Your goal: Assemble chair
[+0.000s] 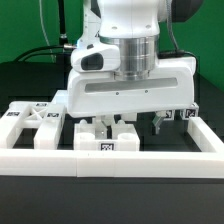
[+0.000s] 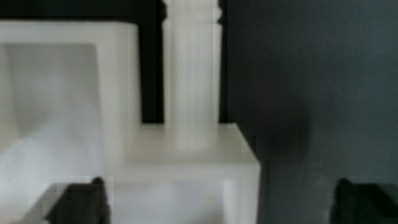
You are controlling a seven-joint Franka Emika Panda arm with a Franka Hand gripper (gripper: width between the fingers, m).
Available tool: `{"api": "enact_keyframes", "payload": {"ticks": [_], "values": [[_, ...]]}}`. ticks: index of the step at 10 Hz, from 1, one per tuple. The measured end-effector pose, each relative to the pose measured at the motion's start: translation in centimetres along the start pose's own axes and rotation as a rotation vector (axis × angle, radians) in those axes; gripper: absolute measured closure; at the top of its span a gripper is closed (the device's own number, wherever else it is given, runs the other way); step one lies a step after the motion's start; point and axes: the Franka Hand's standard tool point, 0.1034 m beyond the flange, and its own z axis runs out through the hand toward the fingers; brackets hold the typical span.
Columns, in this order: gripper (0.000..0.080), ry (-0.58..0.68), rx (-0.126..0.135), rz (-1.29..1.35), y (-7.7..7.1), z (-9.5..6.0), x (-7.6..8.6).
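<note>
Matte white chair pieces lie on the black table behind the front rail. A chunky block with a thin post rising from it (image 2: pixel 185 150) sits between my fingertips in the wrist view. My gripper (image 2: pixel 222 206) straddles it with jaws apart. One dark fingertip (image 2: pixel 80 204) is close to the block's side, and the other (image 2: pixel 365 204) stands off it across a dark gap. In the exterior view my gripper (image 1: pixel 110 124) is low over the middle pieces, above a block with a square tag (image 1: pixel 106 144). A hollow frame-like piece (image 2: pixel 63 90) lies beside the post.
A long low white border rail (image 1: pixel 110 162) runs across the front. A white piece with a cross-braced top (image 1: pixel 32 122) lies at the exterior view's left, and a small dark-tipped part (image 1: pixel 160 124) at its right. The wide hand hides what lies behind it.
</note>
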Motion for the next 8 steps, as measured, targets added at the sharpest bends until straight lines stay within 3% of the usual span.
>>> {"api": "enact_keyframes", "payload": {"ticks": [1, 2, 4, 5, 6, 8], "values": [[0.0382, 0.000, 0.000, 0.000, 0.01, -0.01, 0.00], [0.0382, 0.000, 0.000, 0.000, 0.00, 0.01, 0.00], [0.0699, 0.000, 0.000, 0.000, -0.01, 0.02, -0.01], [0.0699, 0.000, 0.000, 0.000, -0.01, 0.01, 0.00], [0.0766, 0.001, 0.000, 0.000, -0.01, -0.03, 0.04], [0.0766, 0.001, 0.000, 0.000, -0.01, -0.03, 0.05]]}}
